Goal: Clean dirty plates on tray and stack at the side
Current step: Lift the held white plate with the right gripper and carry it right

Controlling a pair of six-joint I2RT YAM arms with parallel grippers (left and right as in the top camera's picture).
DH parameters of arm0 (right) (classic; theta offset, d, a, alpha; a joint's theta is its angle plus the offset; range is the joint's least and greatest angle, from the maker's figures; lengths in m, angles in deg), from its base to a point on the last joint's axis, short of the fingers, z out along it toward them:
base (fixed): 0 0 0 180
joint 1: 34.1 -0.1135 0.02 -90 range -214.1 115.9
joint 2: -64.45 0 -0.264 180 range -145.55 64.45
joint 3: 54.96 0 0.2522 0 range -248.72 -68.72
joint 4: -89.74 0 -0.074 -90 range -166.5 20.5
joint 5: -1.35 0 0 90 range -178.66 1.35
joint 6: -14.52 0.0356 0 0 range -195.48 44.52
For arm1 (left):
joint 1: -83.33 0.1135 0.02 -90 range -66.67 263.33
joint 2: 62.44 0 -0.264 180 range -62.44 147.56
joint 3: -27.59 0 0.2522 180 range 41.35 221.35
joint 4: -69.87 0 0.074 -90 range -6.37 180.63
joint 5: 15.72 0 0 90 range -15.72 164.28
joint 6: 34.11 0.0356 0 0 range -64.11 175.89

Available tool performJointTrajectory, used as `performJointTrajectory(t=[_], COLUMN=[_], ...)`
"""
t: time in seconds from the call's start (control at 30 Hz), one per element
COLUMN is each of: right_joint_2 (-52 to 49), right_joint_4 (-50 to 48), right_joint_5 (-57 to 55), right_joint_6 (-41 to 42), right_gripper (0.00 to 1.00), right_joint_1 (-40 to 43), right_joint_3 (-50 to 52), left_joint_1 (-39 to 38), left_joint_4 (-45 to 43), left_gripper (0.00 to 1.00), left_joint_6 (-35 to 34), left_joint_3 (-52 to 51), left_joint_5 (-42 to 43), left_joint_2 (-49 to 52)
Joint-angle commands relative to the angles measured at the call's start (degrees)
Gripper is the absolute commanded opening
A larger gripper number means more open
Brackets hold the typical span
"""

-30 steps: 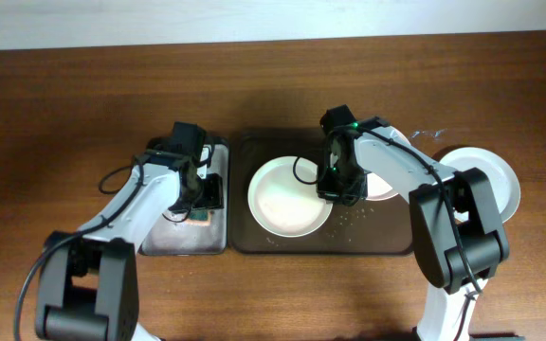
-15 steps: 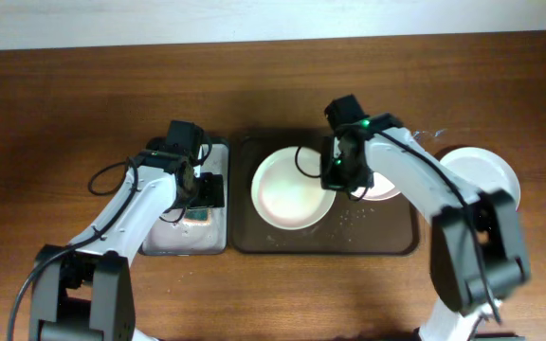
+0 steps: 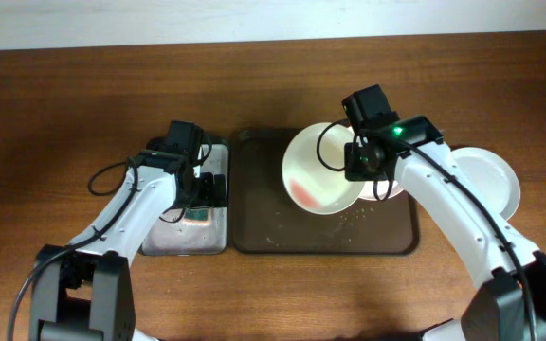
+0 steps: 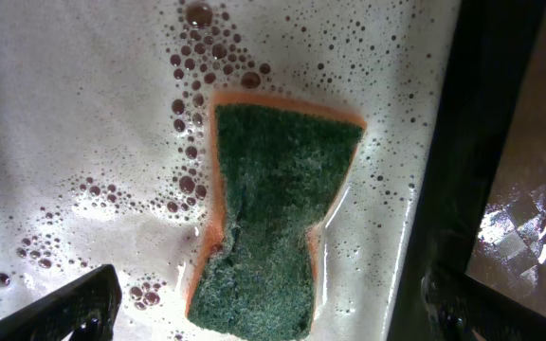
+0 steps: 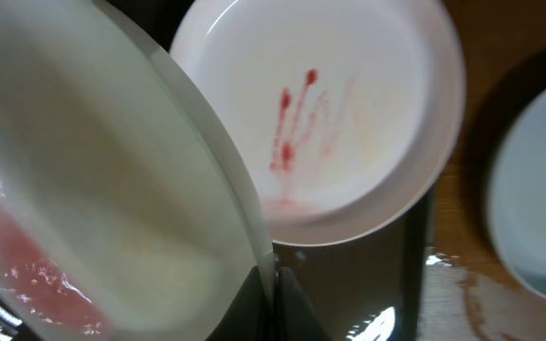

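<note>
Your right hand (image 3: 359,169) is clamped on the rim of the greenish-white plate (image 3: 316,178), which tilts over the brown tray (image 3: 263,232); the smeared pink plate (image 5: 349,123) lies at its right end. Your left hand (image 3: 207,189), fingers apart, hangs over the sponge (image 4: 278,218).

pink plate (image 5: 349,114) partly hidden, white plate (image 5: 538,189) cropped

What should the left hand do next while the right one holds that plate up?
Probably lower the left hand and close it on the sponge: it hangs open over that sponge in the soapy tray, while the right hand grips the lifted plate by its rim, with a red smear on it.
</note>
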Motion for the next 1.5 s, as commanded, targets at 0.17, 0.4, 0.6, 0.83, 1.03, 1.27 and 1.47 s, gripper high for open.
performJointTrajectory(t=[0.17, 0.4, 0.6, 0.83, 1.03, 1.27, 1.47], right_joint_2=[1.99, 1.99, 1.99, 1.99, 1.99, 1.99, 1.99], right_joint_4=[0.9, 0.92, 0.68, -0.63, -0.61, -1.25, -1.92], right_joint_5=[-22.91, -39.52, -53.66, -58.88, -58.31, -30.1, -3.34], right_joint_6=[-0.04, 2.97, 2.97, 2.97, 6.1, 11.8, 11.76], right_gripper=[0.04, 0.04, 0.04, 0.04, 0.04, 0.04, 0.04], right_joint_1=[-10.91, -20.06, -27.54, -30.01, -29.83, -17.62, 8.22], right_joint_3=[-0.24, -0.24, -0.24, -0.24, -0.24, -0.24, -0.24], left_joint_1=[0.15, 0.15, 0.15, 0.15, 0.15, 0.15, 0.15], left_joint_4=[-0.44, -0.52, -0.76, -0.81, -0.81, -0.76, -0.39], left_gripper=[1.0, 1.0, 1.0, 1.0, 1.0, 1.0, 1.0], left_joint_6=[0.04, 0.07, 0.07, 0.07, 0.07, 0.07, 0.07], left_joint_3=[0.94, 0.94, 0.94, 0.94, 0.96, 0.94, 0.94], left_joint_5=[-0.83, -0.85, -0.85, -0.83, -0.85, -0.83, -0.83], left_joint_2=[-1.03, -1.03, -1.03, -1.03, -1.03, -1.03, -1.03])
